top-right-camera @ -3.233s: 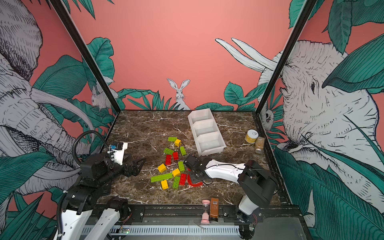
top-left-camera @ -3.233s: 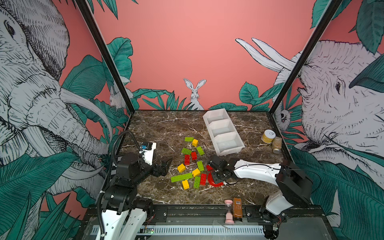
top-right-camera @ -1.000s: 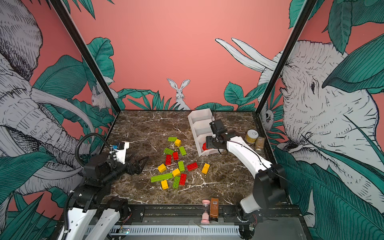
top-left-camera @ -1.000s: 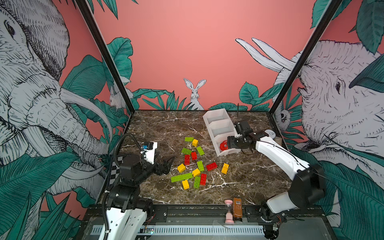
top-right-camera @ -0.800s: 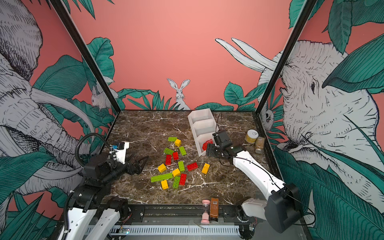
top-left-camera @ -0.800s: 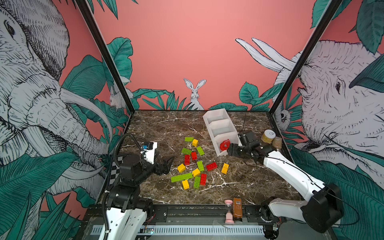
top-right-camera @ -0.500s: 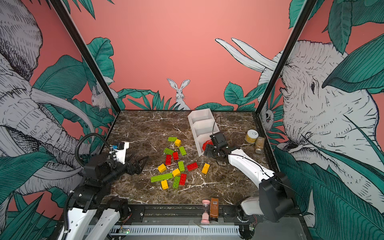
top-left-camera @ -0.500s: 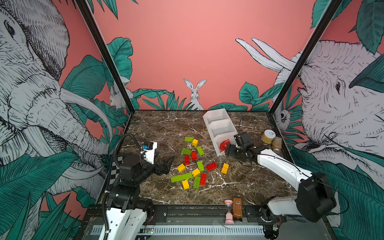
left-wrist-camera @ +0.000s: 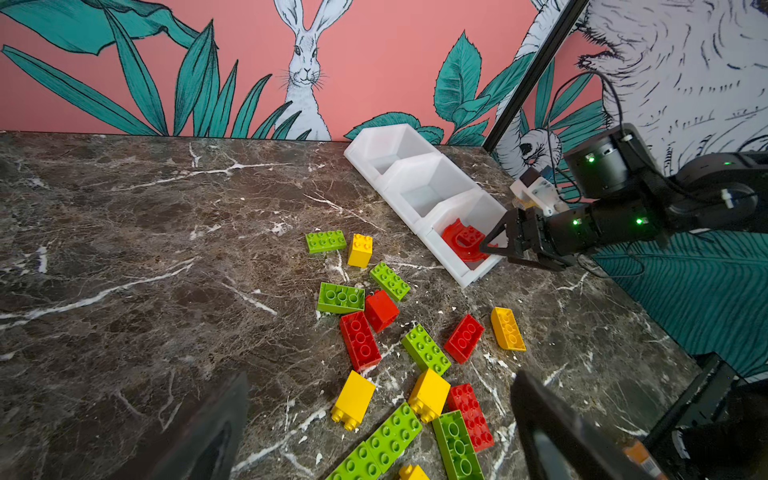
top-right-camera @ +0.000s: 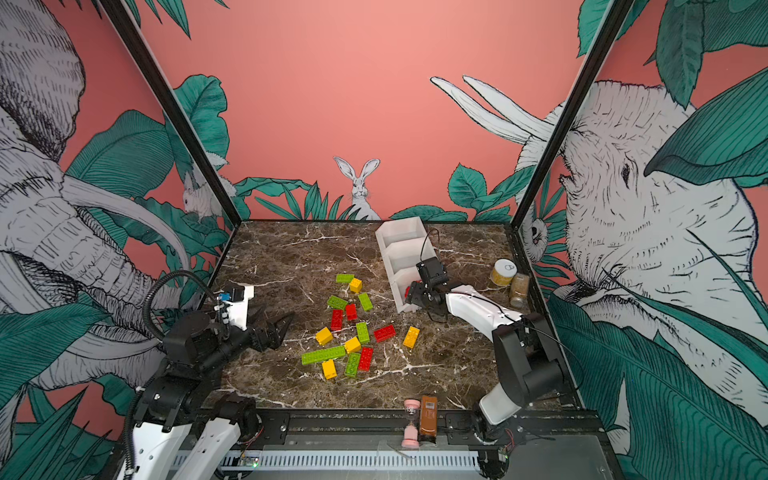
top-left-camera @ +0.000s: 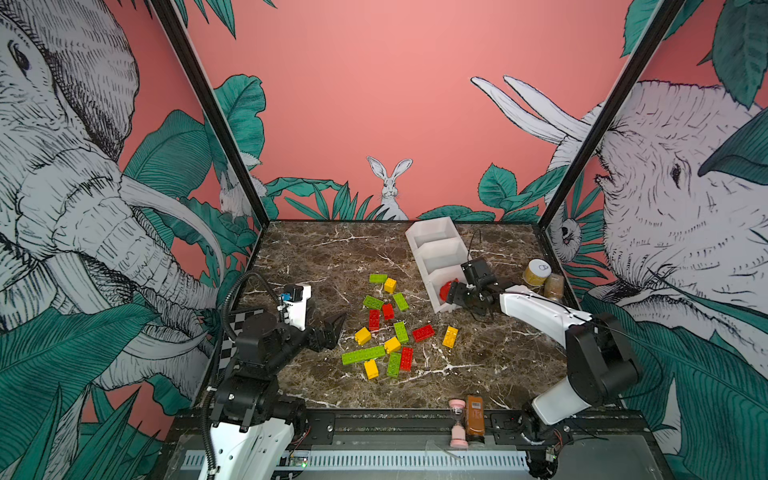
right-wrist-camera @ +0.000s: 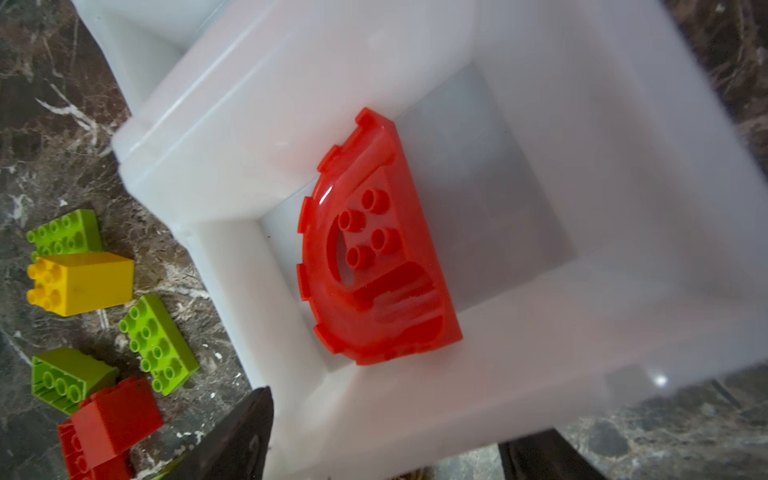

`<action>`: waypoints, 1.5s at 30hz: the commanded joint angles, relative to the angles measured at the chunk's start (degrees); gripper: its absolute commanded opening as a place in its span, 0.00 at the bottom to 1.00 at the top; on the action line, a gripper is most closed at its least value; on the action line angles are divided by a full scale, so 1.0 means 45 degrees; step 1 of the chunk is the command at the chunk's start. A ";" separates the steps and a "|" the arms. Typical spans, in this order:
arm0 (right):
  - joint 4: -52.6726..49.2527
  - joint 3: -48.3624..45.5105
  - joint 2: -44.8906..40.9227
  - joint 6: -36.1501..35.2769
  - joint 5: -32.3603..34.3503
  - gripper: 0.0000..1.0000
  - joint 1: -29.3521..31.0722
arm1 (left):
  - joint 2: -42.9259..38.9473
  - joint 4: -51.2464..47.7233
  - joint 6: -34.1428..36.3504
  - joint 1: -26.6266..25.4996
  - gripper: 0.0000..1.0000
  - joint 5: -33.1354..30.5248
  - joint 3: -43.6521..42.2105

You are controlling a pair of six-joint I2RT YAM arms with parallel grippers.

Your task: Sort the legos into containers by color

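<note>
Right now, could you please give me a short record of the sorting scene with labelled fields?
Red arch piece: lying inside the nearest bin, not gripped
Middle bin and far bin: appear empty
Right hand: open, at the nearest bin's edge, holding nothing
Left hand: open, beside the pile, holding nothing
Loose bricks on the table: six green, five yellow, four red
</note>
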 commanded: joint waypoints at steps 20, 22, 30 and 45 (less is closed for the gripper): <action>-0.5041 0.2985 0.1348 -0.6152 0.1239 0.60 -0.2800 | -0.0005 -0.0365 0.0086 0.0003 0.99 -0.0514 0.0170; -0.5092 0.3006 0.0566 -0.5829 0.1260 0.64 -0.2967 | -0.0003 -0.0375 0.0088 0.0004 0.99 -0.0555 0.0170; -0.3147 0.3038 -0.1832 -0.2785 0.0158 0.70 -0.2198 | 0.0186 -0.0346 0.0081 0.0005 0.99 -0.0421 0.0170; -0.1126 0.5521 0.2891 -0.1729 -0.0129 0.74 -0.1292 | 0.0133 -0.0256 0.0097 0.0005 0.99 -0.0293 0.0150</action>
